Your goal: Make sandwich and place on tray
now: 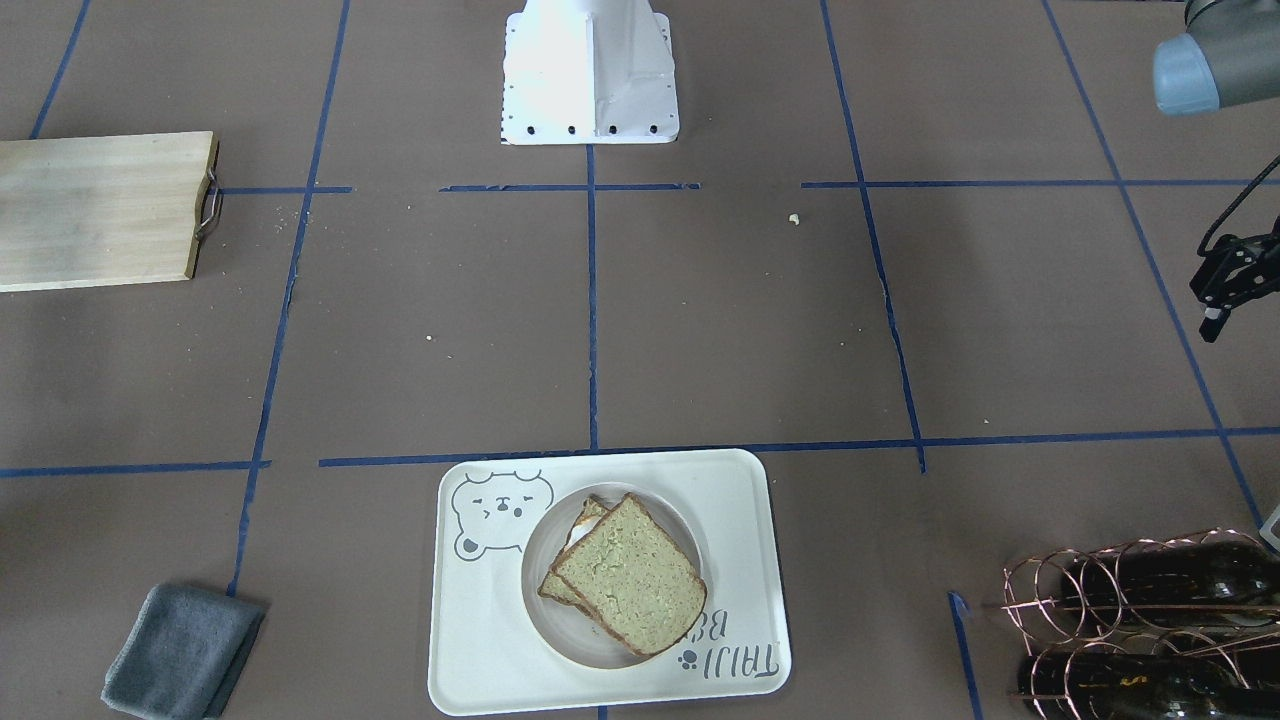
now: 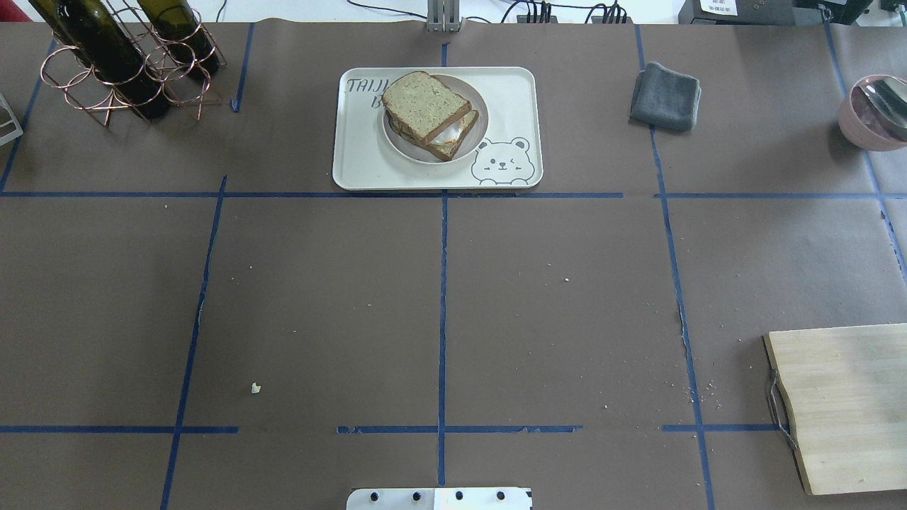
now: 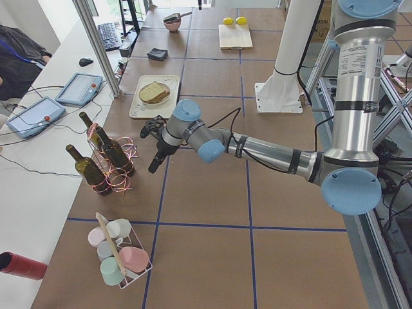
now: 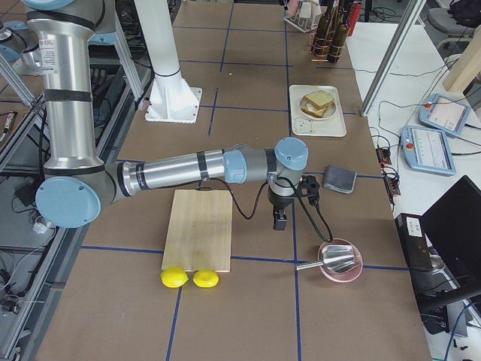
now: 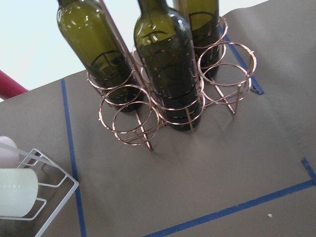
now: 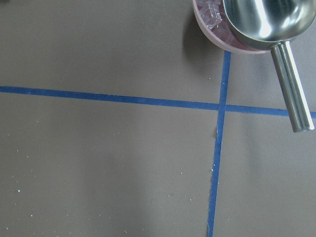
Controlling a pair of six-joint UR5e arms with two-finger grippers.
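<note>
The sandwich (image 1: 625, 570), two tan bread slices with white egg showing between them, lies on a small round white plate (image 1: 545, 545) on the cream bear tray (image 1: 750, 540) at the table's far middle. It also shows in the overhead view (image 2: 425, 106) on the tray (image 2: 510, 92). My left gripper (image 1: 1213, 320) hangs above the table far from the tray, next to the bottle rack, and is cut by the view's edge, but it is open. It also shows in the exterior left view (image 3: 156, 164). My right gripper (image 4: 279, 220) hovers between the cutting board and a pink bowl; it is open.
A wooden cutting board (image 2: 843, 404) lies near the robot on its right, with two lemons (image 4: 188, 278) beside it. A grey cloth (image 2: 666, 95) lies right of the tray. A copper rack of wine bottles (image 2: 120, 64) stands far left. A pink bowl with a metal scoop (image 2: 875, 113) sits far right.
</note>
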